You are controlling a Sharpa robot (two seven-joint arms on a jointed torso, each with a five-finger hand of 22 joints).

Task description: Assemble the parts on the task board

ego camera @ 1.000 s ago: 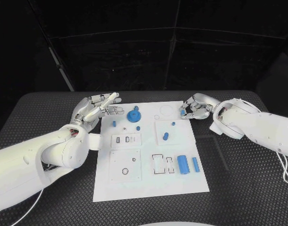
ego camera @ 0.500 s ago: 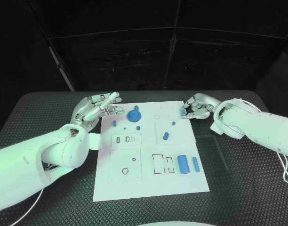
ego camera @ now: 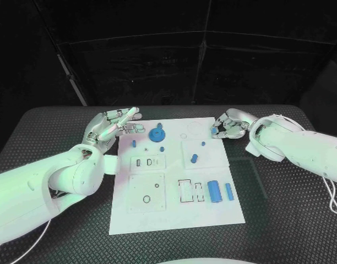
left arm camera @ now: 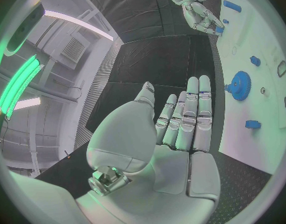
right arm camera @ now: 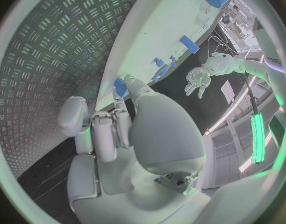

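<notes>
The white task board lies mid-table. A blue gear stands near its far left corner, also seen as the gear in the left wrist view. Small blue pegs and an oblong piece sit below it. A blue cylinder and a blue bar lie at the right. My left hand hovers beside the far left corner, fingers straight, holding nothing. My right hand is at the far right corner, pinching a small blue part at its fingertips, right at the board's edge.
Black ribbed table mat surrounds the board on all sides. Empty recesses, including a ring outline and rectangular slots, mark the board's near half. Dark curtains stand behind the table.
</notes>
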